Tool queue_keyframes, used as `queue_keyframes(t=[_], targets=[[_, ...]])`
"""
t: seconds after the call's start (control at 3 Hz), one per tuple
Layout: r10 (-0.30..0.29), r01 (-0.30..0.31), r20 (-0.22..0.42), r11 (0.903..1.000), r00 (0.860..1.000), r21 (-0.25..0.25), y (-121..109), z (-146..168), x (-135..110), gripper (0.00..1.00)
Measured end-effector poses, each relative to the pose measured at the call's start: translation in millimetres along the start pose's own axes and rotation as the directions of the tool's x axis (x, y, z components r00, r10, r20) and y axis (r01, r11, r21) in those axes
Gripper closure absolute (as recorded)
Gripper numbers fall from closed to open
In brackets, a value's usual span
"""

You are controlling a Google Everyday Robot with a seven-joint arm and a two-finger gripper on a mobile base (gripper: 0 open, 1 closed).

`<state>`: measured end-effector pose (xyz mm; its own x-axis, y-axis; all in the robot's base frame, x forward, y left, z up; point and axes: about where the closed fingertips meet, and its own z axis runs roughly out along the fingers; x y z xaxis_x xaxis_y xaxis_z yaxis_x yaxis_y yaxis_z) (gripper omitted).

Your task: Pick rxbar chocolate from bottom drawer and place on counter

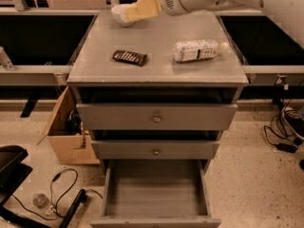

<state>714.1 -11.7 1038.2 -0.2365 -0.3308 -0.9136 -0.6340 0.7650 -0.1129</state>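
The rxbar chocolate (129, 57), a flat black bar with pale lettering, lies on the counter (156, 72) left of centre. The bottom drawer (156, 196) is pulled open and its grey inside holds nothing. My gripper (127, 12) is raised above the counter's far left corner, up and behind the bar, holding nothing. My white arm runs from it to the upper right.
A clear plastic bottle (198, 50) with a white label lies on its side on the counter's right. A white bowl (120, 17) sits at the far left corner, partly behind the gripper. A cardboard box (66, 134) and cables (61, 184) lie on the floor to the left.
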Motion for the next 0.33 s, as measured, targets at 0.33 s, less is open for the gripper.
queue_keyframes(t=[0.33], targets=[[0.016,-0.013,0.102,0.9995,0.995,-0.029,13.7,-31.7,6.3,0.0]])
